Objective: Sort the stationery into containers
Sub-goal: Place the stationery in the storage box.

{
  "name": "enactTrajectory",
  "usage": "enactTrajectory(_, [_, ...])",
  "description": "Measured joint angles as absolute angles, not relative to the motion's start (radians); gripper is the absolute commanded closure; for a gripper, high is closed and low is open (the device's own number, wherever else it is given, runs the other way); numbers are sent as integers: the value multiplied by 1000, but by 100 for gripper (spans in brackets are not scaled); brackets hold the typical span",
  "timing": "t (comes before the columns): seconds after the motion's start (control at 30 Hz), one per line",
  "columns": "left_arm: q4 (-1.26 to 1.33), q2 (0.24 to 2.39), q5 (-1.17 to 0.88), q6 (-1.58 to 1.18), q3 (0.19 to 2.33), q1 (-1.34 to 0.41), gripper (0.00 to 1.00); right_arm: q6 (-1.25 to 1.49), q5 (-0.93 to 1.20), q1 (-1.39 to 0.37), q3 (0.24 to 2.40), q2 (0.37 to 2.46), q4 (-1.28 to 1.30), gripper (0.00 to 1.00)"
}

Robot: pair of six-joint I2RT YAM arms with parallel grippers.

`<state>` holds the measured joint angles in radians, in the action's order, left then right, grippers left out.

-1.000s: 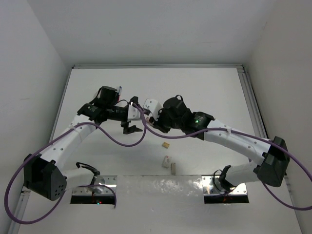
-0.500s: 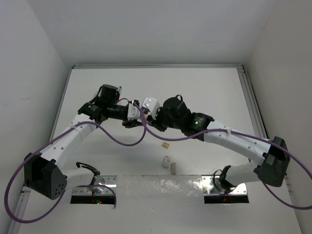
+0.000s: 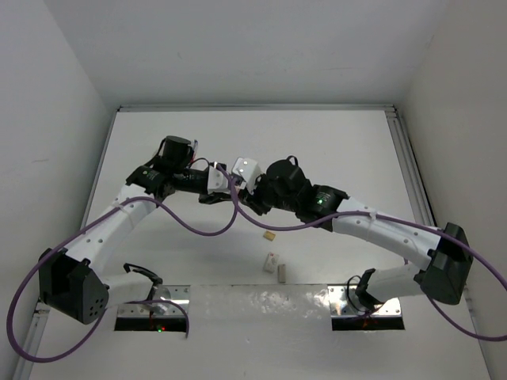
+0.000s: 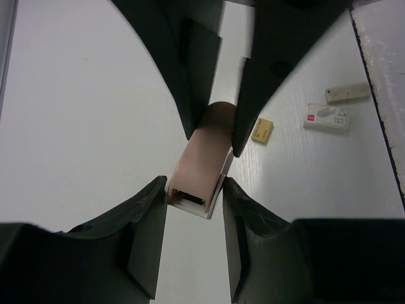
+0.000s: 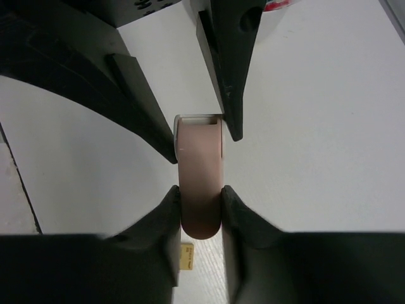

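A pink and white eraser (image 4: 201, 166) hangs above the table, gripped from both ends. My left gripper (image 4: 195, 190) is shut on its white-framed end. My right gripper (image 5: 201, 196) presses both fingers against its rounded pink end (image 5: 201, 183). In the top view the two grippers meet nose to nose, left gripper (image 3: 215, 198) facing right gripper (image 3: 238, 199), and the eraser is hidden between them. A tan block (image 3: 270, 235) lies on the table below them. The containers are hidden by the arms in the top view. A white rim holding something red (image 5: 276, 6) peeks in at the top of the right wrist view.
A white eraser with a red label (image 3: 272, 261) and a small cream bar (image 3: 282, 271) lie near the front, just behind the metal strip (image 3: 261, 299). A rail (image 3: 412, 170) runs along the table's right side. White walls close in the table.
The left gripper has come in from an open stance lower down to meet the right gripper, and its jaws have closed on the eraser's white end. The right arm barely shifted.
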<state>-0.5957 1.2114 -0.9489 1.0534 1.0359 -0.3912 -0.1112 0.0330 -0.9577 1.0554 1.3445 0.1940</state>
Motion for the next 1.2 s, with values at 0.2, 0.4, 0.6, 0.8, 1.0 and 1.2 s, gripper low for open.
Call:
enactTrajectory(0.2, [-610,1211,-895,1007,1038,-370,100,-96,-28,-960,1006,1343,105,3])
enactTrajectory(0.4, [-604,1209,-726,880,1038,-233,100,-68,-52,-942,918,1291,27,1])
enactTrajectory(0.6, [-545,1203,-496,568,1069,25,100,-10,-60,-872,859,1175,-44,1])
enactTrajectory(0.8, [-527,1254,-338,340,1247,208,100,35,-41,-823,795,1145,-88,1])
enactTrajectory(1.0, [-498,1422,-218,278,1332,211,100,70,-15,-775,763,1147,-96,1])
enactTrajectory(1.2, [-490,1598,-155,291,1333,196,100,96,12,-737,763,1172,-102,1])
